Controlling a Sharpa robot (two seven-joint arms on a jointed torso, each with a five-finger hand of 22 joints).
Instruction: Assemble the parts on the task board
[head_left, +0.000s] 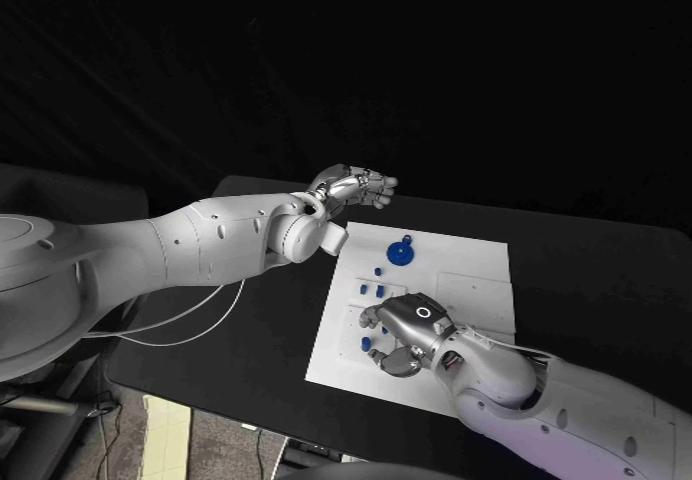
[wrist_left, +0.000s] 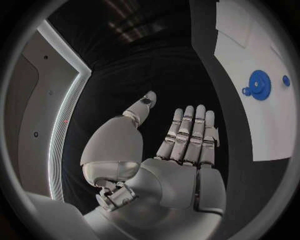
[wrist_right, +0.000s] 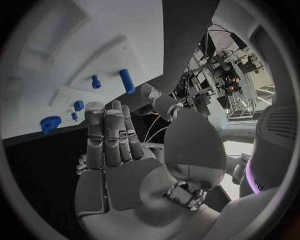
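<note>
The white task board (head_left: 476, 265) lies in the middle of the black table. A blue gear (head_left: 401, 251) sits near its far left part, also seen in the left wrist view as a blue gear (wrist_left: 258, 85). Several small blue parts (head_left: 372, 290) stand along the board's left side. My left hand (head_left: 353, 187) hovers beyond the board's far left corner, fingers straight and empty (wrist_left: 187, 135). My right hand (head_left: 411, 335) hangs over the board's near left area, holding nothing (wrist_right: 112, 145). A blue peg (wrist_right: 127, 81) and a small toothed part (wrist_right: 50, 123) lie beyond its fingertips.
Raised white outlines (head_left: 476, 290) mark the board's right half. Black table (head_left: 591, 270) extends to the right of the board and in front of it. My left arm's cable (head_left: 202, 315) hangs off the table's left edge.
</note>
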